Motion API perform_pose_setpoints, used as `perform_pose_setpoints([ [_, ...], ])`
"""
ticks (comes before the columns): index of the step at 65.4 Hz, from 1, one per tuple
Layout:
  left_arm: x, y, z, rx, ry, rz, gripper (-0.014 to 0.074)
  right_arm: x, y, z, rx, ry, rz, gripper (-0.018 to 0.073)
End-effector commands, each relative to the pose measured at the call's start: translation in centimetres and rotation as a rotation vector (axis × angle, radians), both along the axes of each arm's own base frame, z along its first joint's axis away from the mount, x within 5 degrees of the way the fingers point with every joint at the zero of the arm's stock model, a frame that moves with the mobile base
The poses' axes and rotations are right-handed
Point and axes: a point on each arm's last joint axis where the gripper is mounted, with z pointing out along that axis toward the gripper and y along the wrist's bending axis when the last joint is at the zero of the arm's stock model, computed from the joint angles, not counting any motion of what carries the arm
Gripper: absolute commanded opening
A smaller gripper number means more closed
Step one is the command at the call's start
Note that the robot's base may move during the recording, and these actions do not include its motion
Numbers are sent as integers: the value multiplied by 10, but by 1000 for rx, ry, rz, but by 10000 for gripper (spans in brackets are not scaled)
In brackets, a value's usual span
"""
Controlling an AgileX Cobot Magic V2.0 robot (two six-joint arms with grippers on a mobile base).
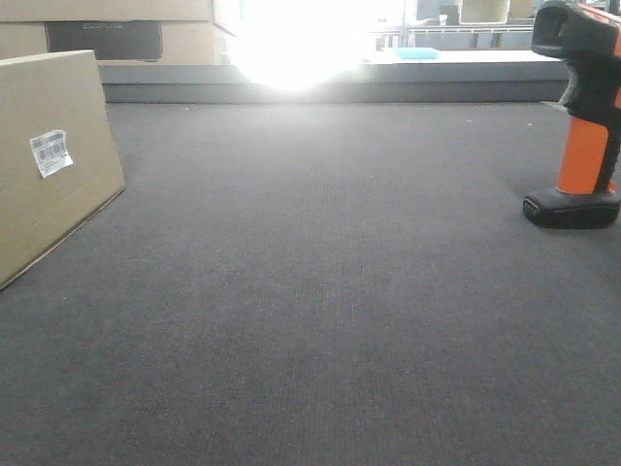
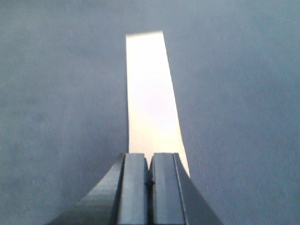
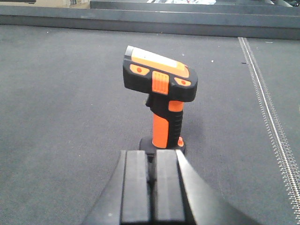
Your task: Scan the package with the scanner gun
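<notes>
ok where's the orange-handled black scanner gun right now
The orange-handled black scanner gun stands upright on the dark mat at the front view's right edge, far from the tan cardboard box, directly ahead of the right gripper.

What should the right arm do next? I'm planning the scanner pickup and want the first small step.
Probably open the right end effector and ease forward toward the scanner gun. Its fingers are pressed together, holding nothing, while the scanner stands upright on its foot straight ahead, untouched. The package sits apart, on the left.

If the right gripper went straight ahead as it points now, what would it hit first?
Likely the scanner gun: it stands upright directly ahead of the shut right gripper, handle in line with the fingertips. The gap between them is hard to judge.
</notes>
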Motion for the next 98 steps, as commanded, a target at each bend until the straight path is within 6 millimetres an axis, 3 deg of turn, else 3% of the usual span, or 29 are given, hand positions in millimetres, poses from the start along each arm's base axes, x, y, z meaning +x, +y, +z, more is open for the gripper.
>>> perform_pose_setpoints([
  [1,-15,0,-8,-10,-113,-1,-111,0,-1,3,-13,-36,-12,-159],
  [16,-53,2,-37,-21,-307,-3,-111,0,-2,4,-13,-56,-16,-159],
  [24,-62,3,-38,-23,-350,-3,-111,0,-2,4,-13,-56,-16,-159],
  [74,-67,3,-41,-24,-359,-3,-111,0,-2,4,-13,-56,-16,-159],
  [86,-90,4,-71,-56,-444,-1,-111,0,-2,4,-13,-56,-16,-159],
  [98,-107,5,-128,-59,-527,3,-111,0,-2,4,-13,-56,-16,-159],
])
